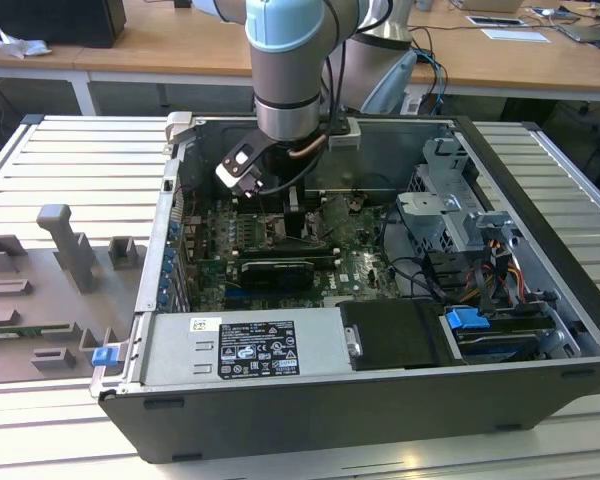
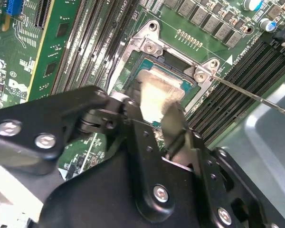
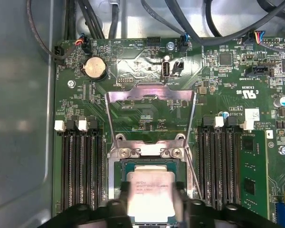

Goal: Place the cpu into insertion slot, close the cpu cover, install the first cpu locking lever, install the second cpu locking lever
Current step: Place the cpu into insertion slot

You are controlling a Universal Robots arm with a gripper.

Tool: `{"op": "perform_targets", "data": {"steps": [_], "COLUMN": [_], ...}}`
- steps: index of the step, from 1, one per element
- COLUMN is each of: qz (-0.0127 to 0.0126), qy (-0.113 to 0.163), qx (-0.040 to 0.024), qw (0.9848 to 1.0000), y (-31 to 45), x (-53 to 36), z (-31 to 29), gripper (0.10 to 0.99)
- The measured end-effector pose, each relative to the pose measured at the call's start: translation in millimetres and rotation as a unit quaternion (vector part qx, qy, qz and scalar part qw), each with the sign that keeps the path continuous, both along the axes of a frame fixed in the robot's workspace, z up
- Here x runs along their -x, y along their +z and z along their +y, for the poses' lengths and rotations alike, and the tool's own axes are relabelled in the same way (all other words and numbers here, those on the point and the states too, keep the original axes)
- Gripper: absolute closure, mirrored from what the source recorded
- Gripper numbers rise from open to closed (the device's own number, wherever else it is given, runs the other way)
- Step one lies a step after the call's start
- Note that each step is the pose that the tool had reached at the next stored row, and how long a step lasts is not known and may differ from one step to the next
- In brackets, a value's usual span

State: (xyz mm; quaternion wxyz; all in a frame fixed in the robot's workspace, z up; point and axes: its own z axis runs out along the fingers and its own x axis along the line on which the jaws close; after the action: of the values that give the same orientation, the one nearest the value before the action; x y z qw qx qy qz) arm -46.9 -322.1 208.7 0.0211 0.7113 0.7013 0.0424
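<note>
**Gripper open around the cpu at the open socket**

Black gripper (image 2: 153,109) housing sits closest in the second wrist view. Its two fingers (image 2: 173,121) stand open at opposite edges of the cpu (image 3: 149,187), a pale silver square. That chip lies squarely over the insertion slot (image 2: 171,64); whether it is fully seated or resting just above the socket floor cannot be told. Beyond the slot, in the first wrist view, the cpu cover (image 3: 133,95) stands swung open on its hinge. Its cut-out middle shows the green motherboard (image 3: 218,80) behind. A thin wire locking lever (image 2: 256,97) angles away from one socket corner, over the long black memory slots (image 3: 80,166) that flank the socket on both sides. Farther off, a round coin battery (image 3: 94,69) sits near dark cables (image 3: 90,19).

In the exterior view a boxy power supply (image 1: 240,345) lies nearest. Behind it the arm (image 1: 290,80) reaches down into the open computer case (image 1: 540,190), which rests on a ribbed metal table (image 1: 70,160).
</note>
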Motion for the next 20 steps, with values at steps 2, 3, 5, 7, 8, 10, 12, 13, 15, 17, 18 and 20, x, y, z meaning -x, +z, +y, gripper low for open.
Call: {"op": "perform_targets", "data": {"steps": [2,3,5,7,8,10,12,13,15,17,18,20], "qz": [0.0,0.0,0.0,0.0,-0.0001,0.0,0.0,0.0,0.0,0.0001,0.0,0.0], "qy": [0.0,0.0,0.0,0.0,0.0,0.0,0.0,0.0,0.0,0.0,0.0,0.0], "qx": [0.0,0.0,0.0,0.0,-0.0001,0.0,0.0,0.0,0.0,0.0001,0.0,-0.0001], "qw": [1.0,1.0,1.0,1.0,1.0,1.0,1.0,1.0,1.0,1.0,1.0,1.0], "y": [0.9,1.3,1.9,2.6,2.6,3.1,3.5,3.7,4.1,4.8,4.9,7.3], "x": [0.0,0.0,0.0,0.0,0.0,0.0,0.0,0.0,0.0,0.0,0.0,0.0], "z": [0.0,0.0,0.0,0.0,0.0,0.0,0.0,0.0,0.0,0.0,0.0,0.0], "gripper": [0.737,0.796,0.918,0.98,0.98,0.98,0.98,0.98,0.98,0.98,0.98,0.98]}}
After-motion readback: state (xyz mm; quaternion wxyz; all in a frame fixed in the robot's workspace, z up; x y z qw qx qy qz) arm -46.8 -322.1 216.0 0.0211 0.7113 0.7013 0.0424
